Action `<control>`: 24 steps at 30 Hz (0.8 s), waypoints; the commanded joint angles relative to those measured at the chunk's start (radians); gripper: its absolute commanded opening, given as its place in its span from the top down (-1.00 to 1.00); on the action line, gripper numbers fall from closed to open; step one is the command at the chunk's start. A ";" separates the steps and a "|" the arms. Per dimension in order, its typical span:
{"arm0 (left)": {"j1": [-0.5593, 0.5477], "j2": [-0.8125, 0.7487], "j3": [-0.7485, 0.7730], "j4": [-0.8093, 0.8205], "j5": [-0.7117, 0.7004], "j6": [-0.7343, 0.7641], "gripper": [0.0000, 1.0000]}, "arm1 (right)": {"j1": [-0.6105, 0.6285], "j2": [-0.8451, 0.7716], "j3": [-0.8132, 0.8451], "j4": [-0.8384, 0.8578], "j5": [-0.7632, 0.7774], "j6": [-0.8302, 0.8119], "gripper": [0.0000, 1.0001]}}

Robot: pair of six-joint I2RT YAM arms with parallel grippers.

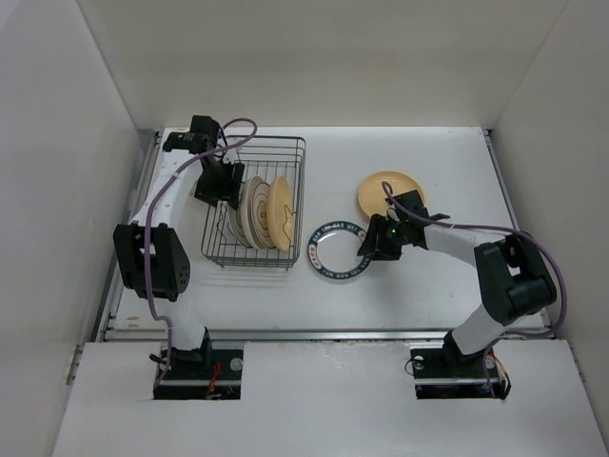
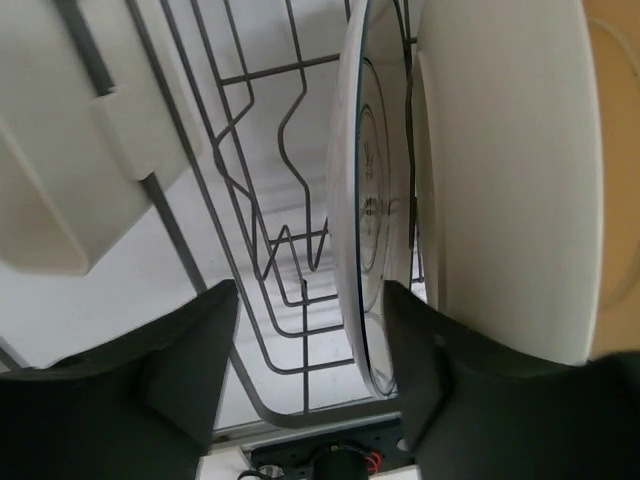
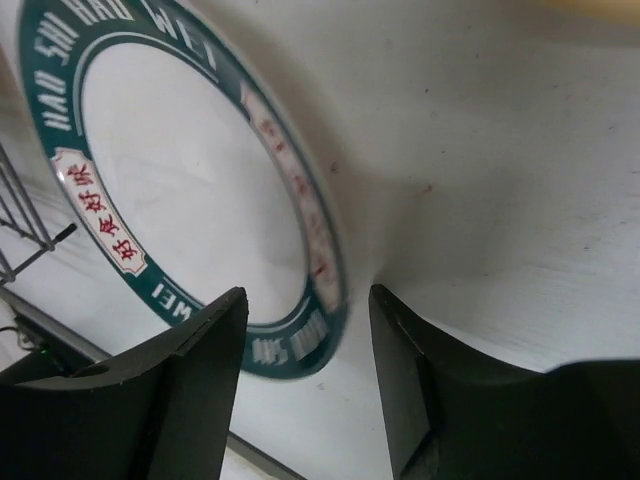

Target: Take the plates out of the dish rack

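Note:
The dark wire dish rack (image 1: pixel 285 152) stands at the back left with several plates upright in it: white ones (image 1: pixel 249 214) and a tan one (image 1: pixel 279 211). My left gripper (image 1: pixel 225 195) is open inside the rack. In the left wrist view (image 2: pixel 310 300) the rim of a white plate (image 2: pixel 362 200) stands between the jaws, close to the right finger (image 2: pixel 440 370). A white plate with a dark green rim (image 1: pixel 340 249) lies flat on the table. My right gripper (image 1: pixel 367 249) is open at its right edge, the rim (image 3: pixel 325 330) between the jaws (image 3: pixel 307 300). A tan plate (image 1: pixel 388 193) lies flat behind it.
More plates (image 2: pixel 510 170) stand right of the white one in the rack, whose wires (image 2: pixel 250 330) and prongs lie below the left gripper. The rack's corner (image 3: pixel 20 230) shows beside the green-rimmed plate. White walls enclose the table on three sides.

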 commanded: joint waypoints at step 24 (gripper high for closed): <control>0.003 -0.004 0.415 -0.100 -0.113 -0.127 1.00 | 0.018 -0.152 0.237 -0.217 0.188 -0.080 -0.63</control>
